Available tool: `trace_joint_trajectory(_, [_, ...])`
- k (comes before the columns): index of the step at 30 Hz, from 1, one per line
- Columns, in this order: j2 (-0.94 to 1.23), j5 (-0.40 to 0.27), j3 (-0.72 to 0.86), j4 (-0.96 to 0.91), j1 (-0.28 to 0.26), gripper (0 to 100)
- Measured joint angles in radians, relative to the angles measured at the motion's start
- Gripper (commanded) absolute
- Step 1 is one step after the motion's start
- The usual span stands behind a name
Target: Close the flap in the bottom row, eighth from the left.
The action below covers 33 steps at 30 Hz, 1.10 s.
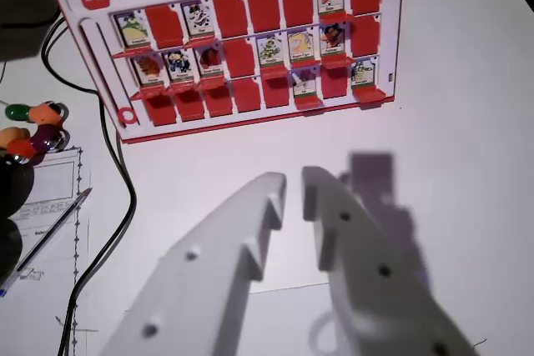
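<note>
A red flip-card board (250, 122) lies on the white table in the upper half of the wrist view. It has three rows of flaps. Some stand up showing cartoon face cards; others lie flat and red. In the row nearest me, the sixth flap (304, 82) and the eighth flap (363, 72), at the wrist view's right end, stand upright. The other flaps in that row lie flat. My white gripper (294, 192) fills the lower part of the view, well short of the board. Its fingers are open by a narrow gap and hold nothing.
A black cable (117, 198) runs down the wrist view's left from the board's corner. A pen (52, 235) lies on a printed sheet (50, 189) at the left edge. Coloured beads (33, 127) sit above it. White table stretches to the right of the board.
</note>
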Motion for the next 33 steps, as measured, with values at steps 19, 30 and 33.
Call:
trace_joint_trajectory(19, [-0.426, 0.000, -0.227, 0.000, 0.101, 2])
trace_joint_trajectory(30, [-0.703, 0.000, -0.373, 0.006, 0.160, 2])
trace_joint_trajectory(33, [-0.775, 0.000, -0.413, 0.026, 0.173, 2])
